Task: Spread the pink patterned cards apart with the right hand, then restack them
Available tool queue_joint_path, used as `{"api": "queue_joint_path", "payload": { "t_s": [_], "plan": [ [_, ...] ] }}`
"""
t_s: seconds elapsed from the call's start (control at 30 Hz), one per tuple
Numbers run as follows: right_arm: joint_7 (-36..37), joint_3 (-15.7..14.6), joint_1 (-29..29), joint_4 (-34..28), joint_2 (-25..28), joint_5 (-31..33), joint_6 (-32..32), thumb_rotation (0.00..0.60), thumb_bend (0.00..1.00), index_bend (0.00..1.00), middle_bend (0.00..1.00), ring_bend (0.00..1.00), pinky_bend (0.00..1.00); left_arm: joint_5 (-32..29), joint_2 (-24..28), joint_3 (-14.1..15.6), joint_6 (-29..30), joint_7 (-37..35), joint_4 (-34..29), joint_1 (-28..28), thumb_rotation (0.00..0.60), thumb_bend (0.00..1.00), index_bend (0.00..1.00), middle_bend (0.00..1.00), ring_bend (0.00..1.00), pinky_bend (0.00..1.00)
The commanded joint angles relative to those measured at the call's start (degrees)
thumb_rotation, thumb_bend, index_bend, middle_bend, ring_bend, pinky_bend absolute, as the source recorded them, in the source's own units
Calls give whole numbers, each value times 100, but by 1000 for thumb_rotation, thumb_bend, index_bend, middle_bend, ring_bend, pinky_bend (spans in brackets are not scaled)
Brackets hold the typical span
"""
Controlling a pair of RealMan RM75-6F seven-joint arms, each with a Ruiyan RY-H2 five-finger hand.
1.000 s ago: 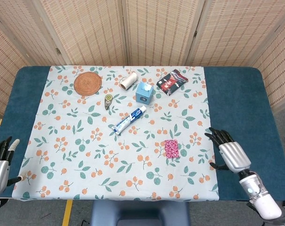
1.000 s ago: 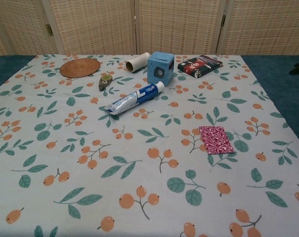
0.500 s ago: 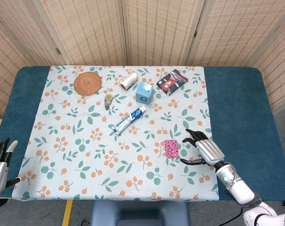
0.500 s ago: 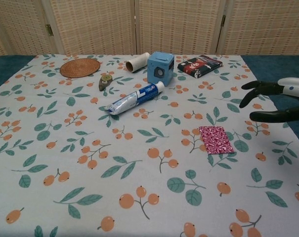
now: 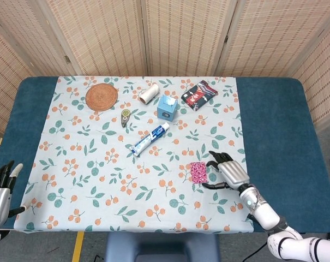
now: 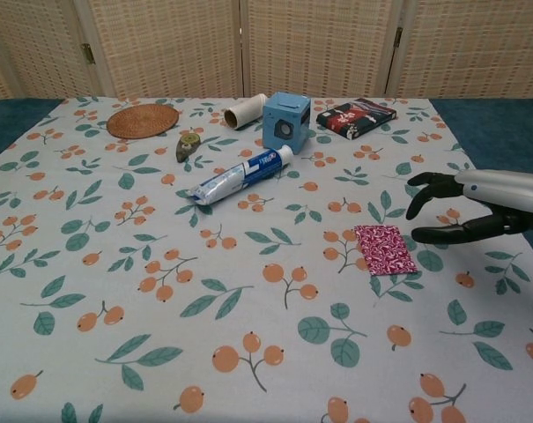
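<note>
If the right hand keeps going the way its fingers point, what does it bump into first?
Probably the pink cards. The right hand is open just beside them, fingers aimed toward the stack. It seems to hover above the table, so it might pass just over them; depth is hard to judge.

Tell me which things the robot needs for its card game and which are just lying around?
Needed: small stack of pink patterned cards; right hand, open beside them.

Lying around: round woven brown coaster; blue-white toothpaste tube; light blue cube box; cream cardboard tube; red-black box.
</note>
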Motion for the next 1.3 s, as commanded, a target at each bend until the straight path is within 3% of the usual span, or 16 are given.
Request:
{"api": "queue_joint_path", "payload": {
  "t_s": [0.03,0.8,1.3],
  "plan": [
    [-84,21,89,130,-126,105,-35,138,216,249,20,0,0,5,-5,10,-3,-16,15,8,600,221,54,0,28,0],
    [-443,-109,420,763,-802,298,-82,137,216,249,28,0,0,11,-8,2,-8,-88,90,27,600,220,83,0,29,0],
    [-627,-497,240,344,-553,96,121,135,215,249,29,0,0,55,-55,-20,-5,-133,121,-3,600,221,96,0,30,0]
  ]
}}
